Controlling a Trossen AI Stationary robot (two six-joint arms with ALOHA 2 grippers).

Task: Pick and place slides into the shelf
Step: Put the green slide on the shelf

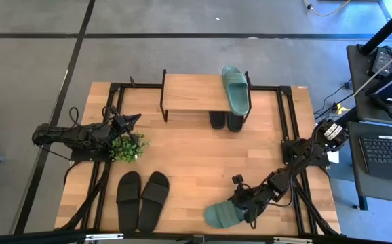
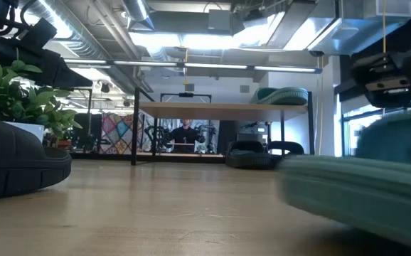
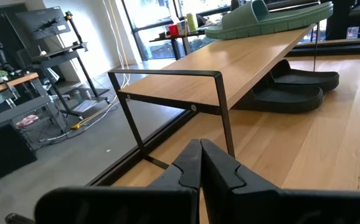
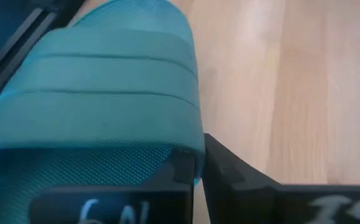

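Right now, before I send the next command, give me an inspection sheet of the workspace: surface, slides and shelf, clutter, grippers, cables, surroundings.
Surface: wooden tabletop, bare in the middle.
Job's things: shelf at the far edge; one green slide lies on its plank; one black pair sits under it; second black pair lies at the near left; second green slide lies at the near edge.
Clutter: small green plant on the left.
Grippers: right gripper shut on the side edge of the near green slide's strap; left gripper shut, empty, beside the plant.
Cables: some on the floor at the far right; black ones along both arms, over the tabletop.
Surroundings: laptop on a side bench at the right.
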